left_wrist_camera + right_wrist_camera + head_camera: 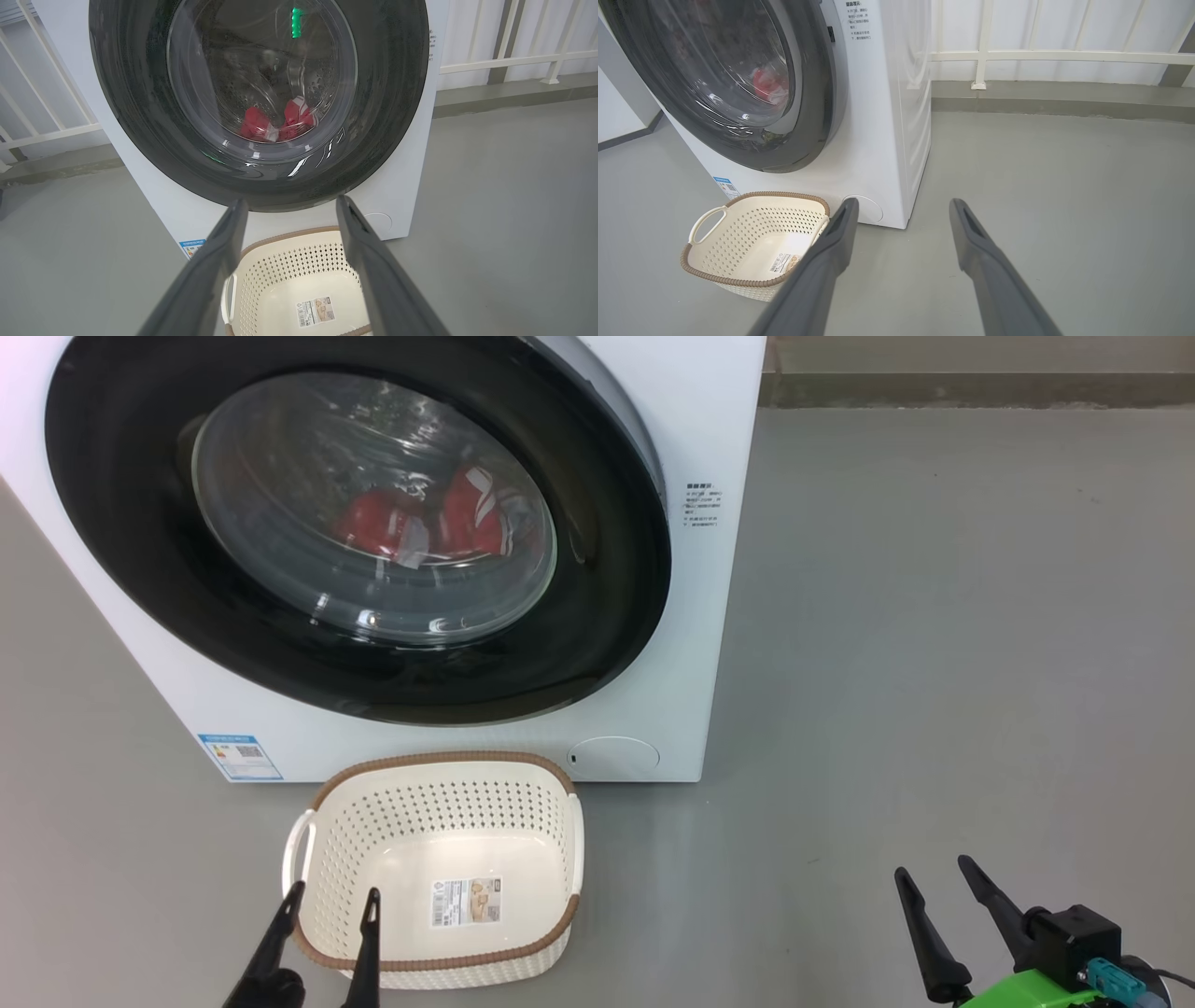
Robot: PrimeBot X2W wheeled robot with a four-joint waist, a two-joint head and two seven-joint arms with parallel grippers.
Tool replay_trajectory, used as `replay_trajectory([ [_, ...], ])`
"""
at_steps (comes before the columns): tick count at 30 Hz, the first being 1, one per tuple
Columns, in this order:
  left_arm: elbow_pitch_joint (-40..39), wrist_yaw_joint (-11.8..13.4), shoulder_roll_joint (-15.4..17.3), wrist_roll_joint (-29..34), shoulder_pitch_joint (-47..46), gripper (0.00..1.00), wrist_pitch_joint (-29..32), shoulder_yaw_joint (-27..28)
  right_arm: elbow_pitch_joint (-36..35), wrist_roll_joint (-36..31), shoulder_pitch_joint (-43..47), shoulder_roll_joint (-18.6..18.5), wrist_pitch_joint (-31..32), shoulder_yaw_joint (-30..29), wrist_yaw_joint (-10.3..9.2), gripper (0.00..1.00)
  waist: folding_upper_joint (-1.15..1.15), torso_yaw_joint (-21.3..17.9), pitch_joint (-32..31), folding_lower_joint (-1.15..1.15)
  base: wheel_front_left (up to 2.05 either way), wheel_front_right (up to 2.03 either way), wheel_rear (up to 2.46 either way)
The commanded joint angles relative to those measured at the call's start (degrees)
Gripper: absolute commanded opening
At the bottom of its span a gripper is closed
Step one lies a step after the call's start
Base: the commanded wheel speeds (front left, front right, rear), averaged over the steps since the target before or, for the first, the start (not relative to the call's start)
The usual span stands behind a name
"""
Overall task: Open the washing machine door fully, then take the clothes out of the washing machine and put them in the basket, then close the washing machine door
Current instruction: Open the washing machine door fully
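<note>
The washing machine door (308,457), round, glossy black, seems closed over red clothes (467,513); left gripper (336,890) and right gripper (931,866) gape.

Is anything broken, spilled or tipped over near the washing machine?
Nothing stands out. The cream perforated plastic basket stands upright on the grey floor, holding just a paper label. The bright red clothes lie inside the big white washing machine, behind its round black-rimmed glass door. Nothing is spilled.

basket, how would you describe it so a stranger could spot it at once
Find the big white washing machine with its round black door. On the grey floor right before it sits the basket: cream, perforated, brown-rimmed, the only container there.
</note>
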Motion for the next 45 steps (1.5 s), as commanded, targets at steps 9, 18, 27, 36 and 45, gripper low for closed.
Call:
replay_trajectory([
  [9, -1.3, -0.8, -0.2, 1.0, -1.4, 1.00, -0.7, 2.9, -2.1, -0.1, 0.7, -0.2, -0.7, 0.3, 0.08, 1.00, 0.00, 0.2, 0.2, 0.00, 0.00, 0.00, 0.00],
  [18, -1.2, -1.3, -0.9, 1.0, -1.9, 1.00, -0.7, 3.2, -5.3, 6.9, -2.4, 0.0, -0.7, -0.1, 0.08, 0.00, 0.00, 0.5, 0.6, 0.00, 0.00, 0.00, 0.00],
  [27, -1.2, -1.3, -2.0, 0.4, -4.3, 1.00, -0.7, 1.8, -10.3, 19.4, -14.6, -0.7, -0.7, 0.6, 0.08, 0.00, 0.00, 1.7, 3.3, 0.00, 0.00, 0.00, 0.00],
  [36, -1.4, -1.0, -2.4, -0.7, -8.0, 1.00, -0.7, 0.3, -8.4, 30.7, -28.9, -4.9, -0.7, 2.1, 0.08, 0.00, 0.00, 5.2, 7.4, 0.00, 0.00, 0.00, 0.00],
  [45, -1.3, -0.6, -2.5, -2.5, -9.8, 1.00, -0.7, -1.3, 0.0, 50.5, -39.8, -10.2, 2.1, 8.7, 0.08, 0.00, 0.00, 8.4, 9.9, 0.00, 0.00, 0.00, 0.00],
])
